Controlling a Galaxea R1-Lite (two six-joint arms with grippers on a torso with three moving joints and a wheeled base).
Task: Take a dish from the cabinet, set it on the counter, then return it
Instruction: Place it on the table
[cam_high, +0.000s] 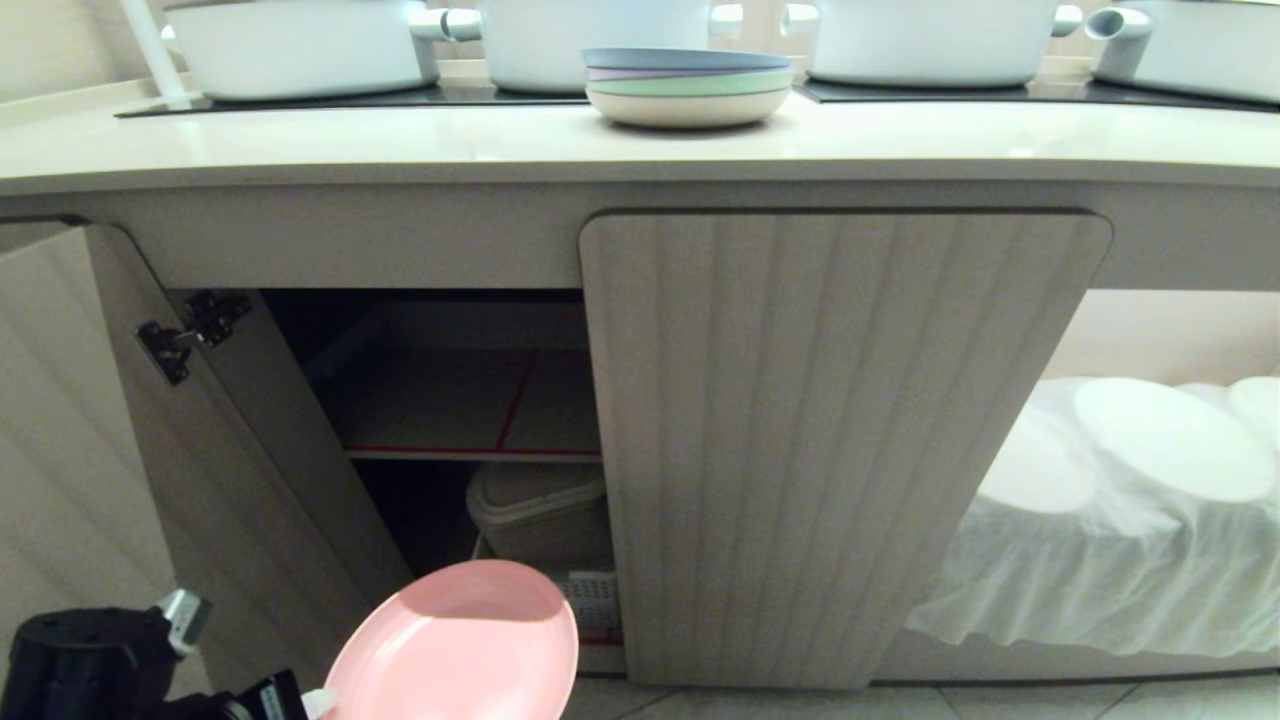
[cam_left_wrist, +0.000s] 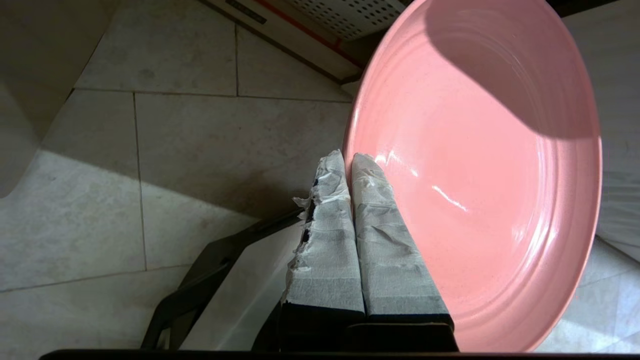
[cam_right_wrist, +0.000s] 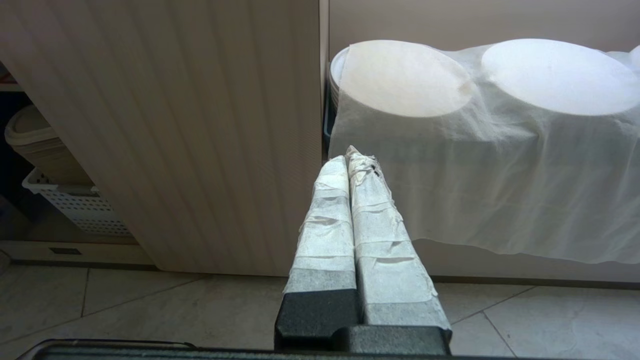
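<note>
The left tool (cam_left_wrist: 348, 165), its tape-wrapped fingers pressed together on the rim, grips the round, shallow, glossy pink dish (cam_left_wrist: 480, 170) by its edge. In the head view the dish (cam_high: 460, 650) sits low at the front, tilted with its hollow face up towards the camera, outside and below the open left bay of the beige wood-look cabinet (cam_high: 840, 440) with its vertically fluted, round-cornered doors. It hangs over the pale tiled floor (cam_left_wrist: 190, 150), clear of it. The left door stands swung out on a black hinge (cam_high: 190, 330); the right door is closed. Inside the open bay lies a red-edged inner shelf (cam_high: 470, 410), bare where it shows, and beneath it a beige lidded tub (cam_high: 535, 505) rests in what seems to be a white perforated basket (cam_high: 590, 595), though that corner is dim.

Up on the long, smooth cream-beige desk (cam_high: 400, 140) stands a blue-topped stack of pastel plates (cam_high: 688, 85), with white pots (cam_high: 300, 45) behind it on the black glass panels.

The right tool (cam_right_wrist: 350, 157) has its taped fingers narrow, pressed together on nothing, facing the closed door and the doorless recess where white cloth-draped plates (cam_right_wrist: 500, 100) lie.
</note>
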